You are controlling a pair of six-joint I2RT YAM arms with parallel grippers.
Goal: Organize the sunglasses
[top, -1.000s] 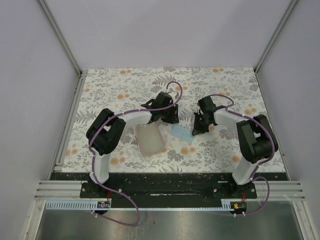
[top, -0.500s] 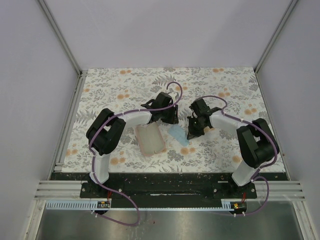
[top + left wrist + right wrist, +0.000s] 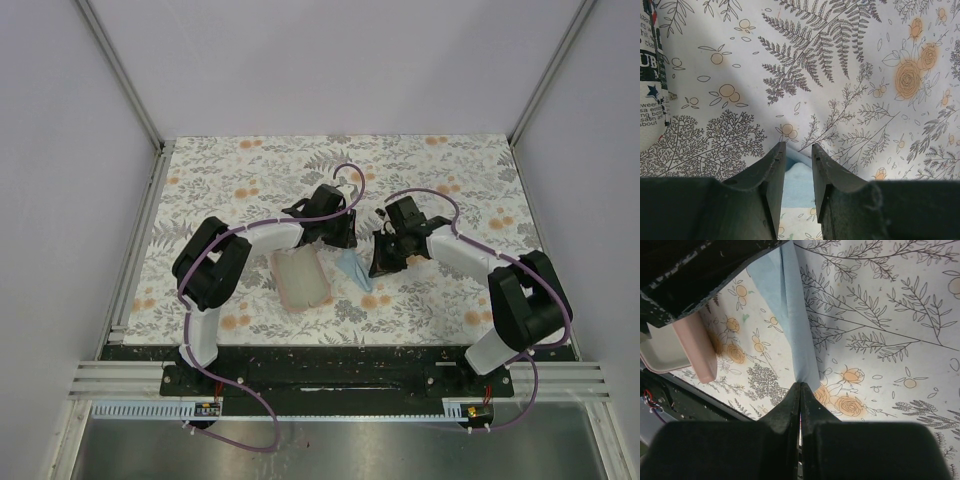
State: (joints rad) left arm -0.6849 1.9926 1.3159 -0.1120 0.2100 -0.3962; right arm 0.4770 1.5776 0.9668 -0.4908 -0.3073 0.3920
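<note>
The right gripper is pressing its two black fingers together on the near edge of a thin light blue cloth, so it is clamping this cloth. The cloth is lying on the flower-printed table cover, just beside the open pink oblong hard case. The left gripper is pointing down near the far end of the case. Its fingers are standing a little apart, and light blue is showing through the narrow gap; I cannot tell if they are touching it. At the left edge of the left wrist view, a printed soft pouch with a star is showing. The sunglasses are not showing in any view, so I cannot tell where they are lying.
</note>
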